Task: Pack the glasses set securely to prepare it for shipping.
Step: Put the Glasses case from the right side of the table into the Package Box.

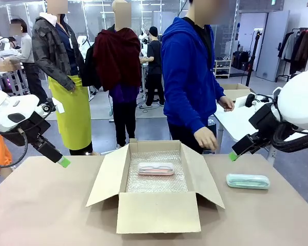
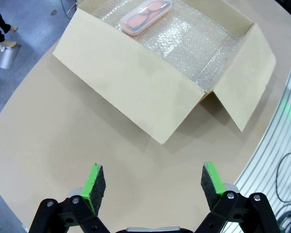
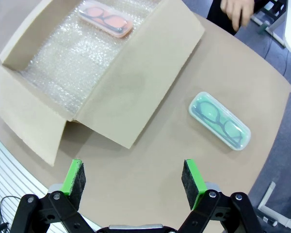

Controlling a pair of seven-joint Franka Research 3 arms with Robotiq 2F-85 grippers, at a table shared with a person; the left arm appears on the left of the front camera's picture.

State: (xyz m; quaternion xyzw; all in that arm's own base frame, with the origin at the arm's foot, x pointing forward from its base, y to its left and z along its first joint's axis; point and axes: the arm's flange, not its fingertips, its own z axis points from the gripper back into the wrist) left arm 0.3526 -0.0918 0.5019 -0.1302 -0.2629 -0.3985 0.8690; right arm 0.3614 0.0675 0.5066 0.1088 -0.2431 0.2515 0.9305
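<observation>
A pale pink glasses case [image 1: 155,168] lies inside the open cardboard box [image 1: 156,215] on bubble wrap, near its far wall; it also shows as the pink case [image 2: 145,16] and the pink case [image 3: 106,18]. A mint green glasses case [image 1: 247,181] lies on the table to the right of the box, seen too as the green case [image 3: 219,120]. My left gripper [image 2: 153,188] hovers open above the table left of the box. Above the table's right side, my right gripper [image 3: 132,182] is open and holds nothing.
A person in a blue hoodie stands at the far side, one hand [image 1: 207,138] hanging near the table's far edge, right of the box. The box flaps [image 1: 107,175] spread outward on all sides. Bare brown table [image 1: 46,205] lies left and right of the box.
</observation>
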